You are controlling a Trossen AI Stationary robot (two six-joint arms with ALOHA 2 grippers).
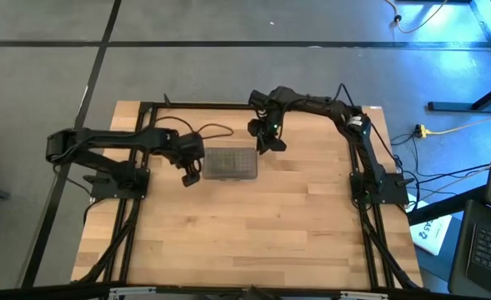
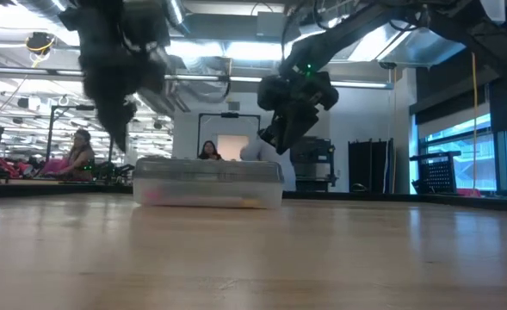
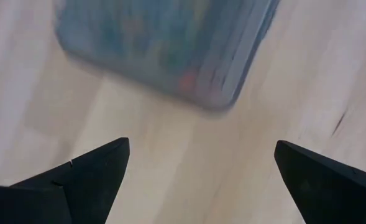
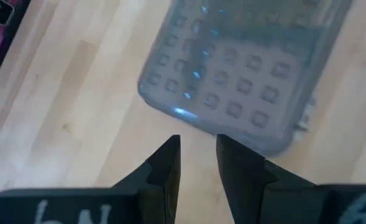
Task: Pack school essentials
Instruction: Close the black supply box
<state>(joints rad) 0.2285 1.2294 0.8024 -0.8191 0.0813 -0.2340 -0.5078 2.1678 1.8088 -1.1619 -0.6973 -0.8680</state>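
Note:
A clear plastic case with a dotted grey lid stands flat on the wooden table, lid on. Coloured school essentials show dimly through its wall; which ones they are I cannot tell. My left gripper hangs open above the bare wood just left of the case, pointing steeply down; the case's corner lies ahead of its fingers. My right gripper hovers above the case's far right corner, slanting down. Its fingers stand a narrow gap apart with nothing between them.
Black frame rails run along the table's left, far and right sides, with both arm bases mounted on them. Bare wood stretches from the case to the near edge. In the low view, people sit in the room beyond the table.

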